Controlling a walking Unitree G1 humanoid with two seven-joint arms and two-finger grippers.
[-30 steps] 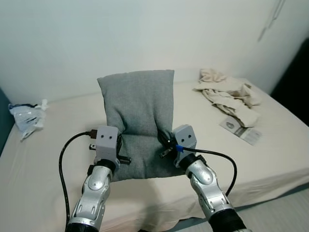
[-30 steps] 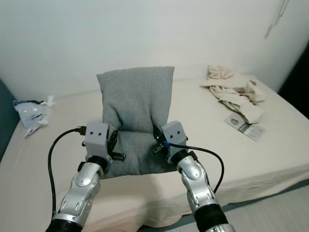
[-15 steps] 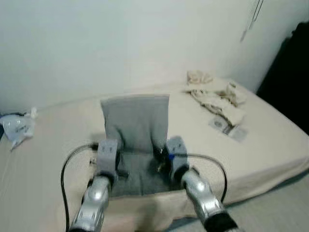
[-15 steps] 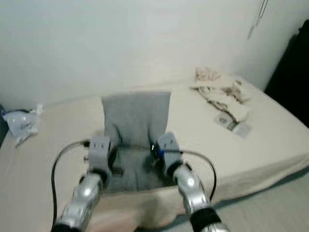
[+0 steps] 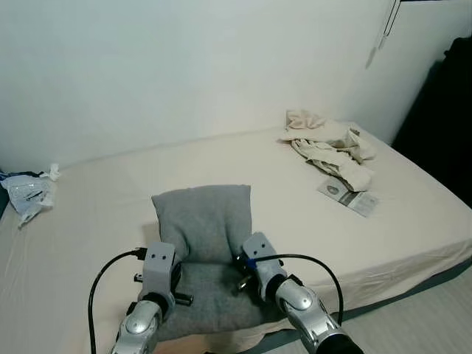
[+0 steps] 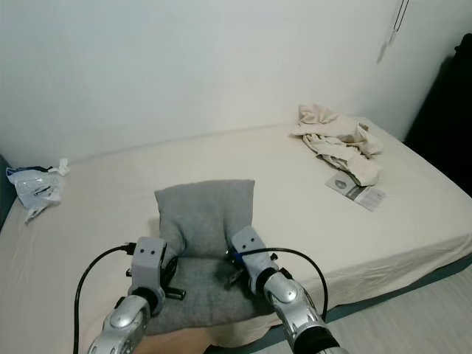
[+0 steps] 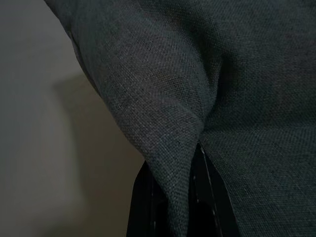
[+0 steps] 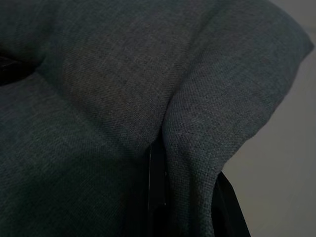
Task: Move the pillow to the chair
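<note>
Grey woven pillow (image 5: pixel 203 221), soft, folded, over the bed (image 5: pixel 310 214). Left gripper (image 7: pixel 170 197) and right gripper (image 8: pixel 163 192) jaws pinch its side folds; fingertips buried in cloth.

Both grippers pinch the grey pillow (image 6: pixel 204 221) above the bed (image 6: pixel 310 214)

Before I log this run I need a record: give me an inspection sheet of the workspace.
Surface: bed with a cream sheet.
Job's things: grey pillow held up at the bed's near edge, folded where it is gripped; chair: nothing seen.
Clutter: crumpled cloth far right, booklet beside it, plastic bag far left.
Grippers: left gripper shut on the pillow's left edge, right gripper shut on its right edge.
Cables: black cable looping from the left wrist, another from the right.
Surroundings: white wall behind, grey floor lower right.
</note>
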